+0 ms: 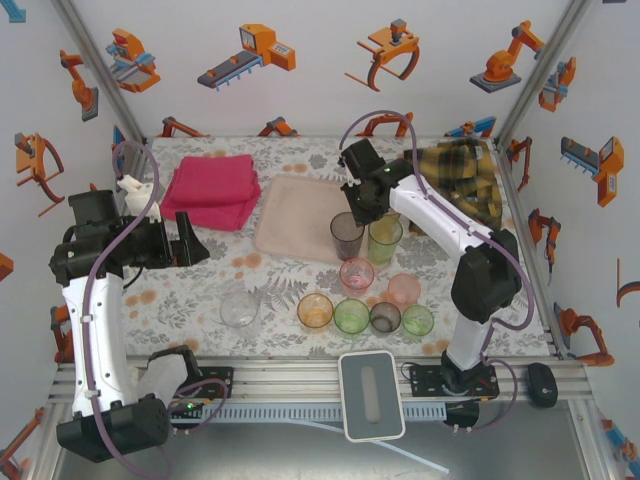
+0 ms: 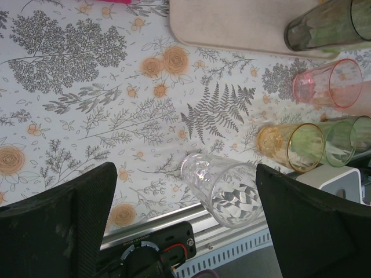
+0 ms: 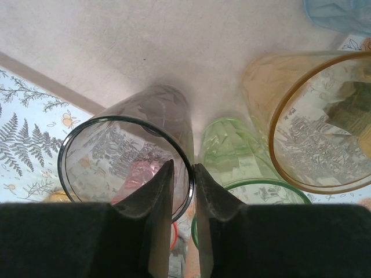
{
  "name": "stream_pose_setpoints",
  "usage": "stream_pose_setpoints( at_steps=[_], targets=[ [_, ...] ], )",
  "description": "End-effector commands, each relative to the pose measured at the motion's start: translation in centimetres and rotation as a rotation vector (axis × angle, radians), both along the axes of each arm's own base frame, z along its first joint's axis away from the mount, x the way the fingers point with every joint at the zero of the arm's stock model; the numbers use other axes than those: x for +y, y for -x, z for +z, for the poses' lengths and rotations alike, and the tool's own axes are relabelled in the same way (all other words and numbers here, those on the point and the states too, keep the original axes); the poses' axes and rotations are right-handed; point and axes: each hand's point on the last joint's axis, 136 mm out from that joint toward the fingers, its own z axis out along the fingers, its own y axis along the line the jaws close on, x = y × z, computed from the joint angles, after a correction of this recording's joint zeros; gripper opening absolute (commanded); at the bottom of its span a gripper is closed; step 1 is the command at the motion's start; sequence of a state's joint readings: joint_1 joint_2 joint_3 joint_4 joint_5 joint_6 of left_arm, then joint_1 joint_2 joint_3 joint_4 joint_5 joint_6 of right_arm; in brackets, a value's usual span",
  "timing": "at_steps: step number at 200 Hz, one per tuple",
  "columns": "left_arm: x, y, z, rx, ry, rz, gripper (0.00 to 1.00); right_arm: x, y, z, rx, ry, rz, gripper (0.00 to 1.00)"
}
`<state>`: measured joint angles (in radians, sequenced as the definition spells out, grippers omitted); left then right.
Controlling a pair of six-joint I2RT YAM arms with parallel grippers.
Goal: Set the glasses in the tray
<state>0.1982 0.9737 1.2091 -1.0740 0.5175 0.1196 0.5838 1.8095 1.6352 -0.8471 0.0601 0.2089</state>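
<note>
Whereas most glasses (image 1: 351,316) stand loose on the surface (image 1: 200,290) toward six o'clock, left jaws hover wide open at nine o'clock. Farther, right jaws sit slightly parted astride the rim of the smoky grey glass (image 3: 124,150), which stands on the four-o'clock corner of the tray (image 1: 290,220).

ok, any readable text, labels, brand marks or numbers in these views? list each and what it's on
None readable in these views.
Wall panels: orange robot cartoons, no lettering.
White box at the near table edge: blank top, no label.
Black housing at the bottom of the left wrist view: a small white marking, too small to read.
Tumblers and pink tray: no print.
</note>
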Motion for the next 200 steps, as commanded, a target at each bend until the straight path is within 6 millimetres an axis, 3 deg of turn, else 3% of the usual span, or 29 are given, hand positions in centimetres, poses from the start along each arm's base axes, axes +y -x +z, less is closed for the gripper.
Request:
stream_pose_setpoints(
  at_steps=[1, 74, 144, 174, 200],
  targets=[
    [-0.3, 0.3, 0.2, -0.003, 0.025, 0.000, 0.97, -0.2, 0.3, 1.5, -0.027, -0.027, -0.003, 0.27],
    [-0.2, 0.3, 0.4, -0.008, 0.026, 0.002, 0.97, -0.2, -0.9, 4.6, -0.096, -0.010, 0.011, 0.37],
    [-0.1, 0.1, 0.7, -0.012, 0.019, 0.005, 0.97, 1.1, -2.2, 8.4, -0.155, -0.055, 0.037, 0.37],
    [0.3, 0.0, 0.6, -0.013, -0.001, 0.022, 0.97, 2.5, -0.5, 10.6, -0.173, -0.099, 0.076, 0.37],
    [1.5, -0.3, 0.4, -0.007, -0.037, 0.074, 0.97, 6.0, 3.0, 11.9, -0.168, -0.119, 0.174, 0.37]
  ],
)
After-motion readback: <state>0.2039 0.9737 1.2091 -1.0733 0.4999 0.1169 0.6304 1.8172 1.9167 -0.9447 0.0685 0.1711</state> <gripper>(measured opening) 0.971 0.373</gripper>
